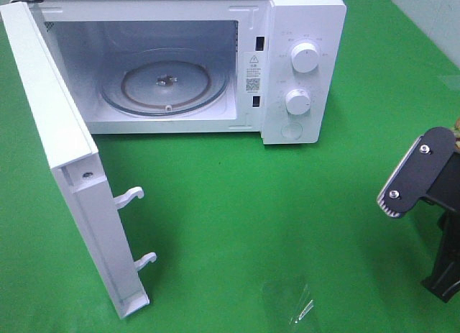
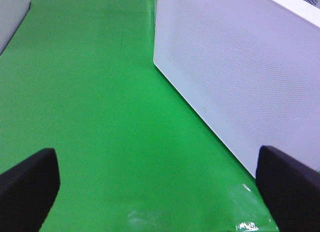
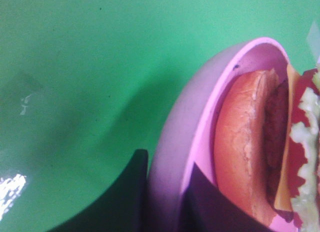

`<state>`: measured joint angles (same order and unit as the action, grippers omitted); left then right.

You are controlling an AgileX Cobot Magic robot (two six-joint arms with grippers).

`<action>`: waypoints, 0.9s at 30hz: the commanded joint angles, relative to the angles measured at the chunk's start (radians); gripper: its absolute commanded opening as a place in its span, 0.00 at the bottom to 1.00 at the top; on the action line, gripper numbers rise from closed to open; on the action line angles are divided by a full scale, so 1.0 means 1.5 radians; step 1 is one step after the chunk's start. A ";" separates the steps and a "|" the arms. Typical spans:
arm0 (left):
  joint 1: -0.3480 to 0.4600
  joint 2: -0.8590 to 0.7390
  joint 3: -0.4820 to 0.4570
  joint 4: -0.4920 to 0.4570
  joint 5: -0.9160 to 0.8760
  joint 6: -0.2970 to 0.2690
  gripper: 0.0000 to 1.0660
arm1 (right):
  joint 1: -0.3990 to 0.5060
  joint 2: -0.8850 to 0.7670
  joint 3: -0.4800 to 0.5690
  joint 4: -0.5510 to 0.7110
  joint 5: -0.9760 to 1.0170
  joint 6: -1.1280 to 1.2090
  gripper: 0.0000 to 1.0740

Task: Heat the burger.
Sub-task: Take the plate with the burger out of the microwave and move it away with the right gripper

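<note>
Exterior high view: a white microwave (image 1: 215,60) stands at the back of the green table (image 1: 273,211), its door (image 1: 65,160) swung fully open toward the left, with two latch hooks (image 1: 129,196) sticking out of the door's inner face. Inside the cavity, the glass turntable (image 1: 165,85) lies bare. Two round white knobs (image 1: 305,58) sit one above the other on the control panel to the right of the cavity. A scrap of clear plastic film (image 1: 291,300) lies on the cloth near the front edge. At the far right edge the right arm (image 1: 431,203) reaches in, with only its black bracket and mount visible; the fingers themselves fall outside this view.

In the right wrist view, the right gripper (image 3: 165,192) has its two dark fingers (image 3: 130,192) pinched on the rim of the pink plate (image 3: 185,142), one finger on the plate's outer side and one on the inner side. The burger (image 3: 265,147) rests on that plate, showing its golden-brown bun, dark patty, yellow cheese, red tomato and pale green lettuce. The plate is well to the right of the microwave.

In the left wrist view, the left gripper (image 2: 157,187) has its black fingers (image 2: 30,182) spread wide apart with nothing between them, above green cloth, beside the perforated white side of the microwave.
</note>
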<state>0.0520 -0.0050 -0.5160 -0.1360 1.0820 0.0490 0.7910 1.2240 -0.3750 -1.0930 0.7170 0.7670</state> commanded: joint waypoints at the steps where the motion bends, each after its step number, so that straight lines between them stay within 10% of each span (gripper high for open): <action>1: 0.000 -0.010 0.001 -0.001 -0.008 -0.001 0.94 | 0.001 0.032 -0.006 -0.051 0.022 0.061 0.00; 16: 0.000 -0.010 0.001 -0.001 -0.008 -0.001 0.94 | 0.000 0.235 -0.059 -0.109 0.100 0.314 0.00; 27: 0.000 -0.010 0.001 -0.001 -0.008 -0.001 0.94 | -0.107 0.310 -0.103 -0.124 0.086 0.381 0.01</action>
<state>0.0520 -0.0050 -0.5160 -0.1360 1.0820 0.0490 0.6370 1.6890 -0.5220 -1.2250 0.7890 1.3350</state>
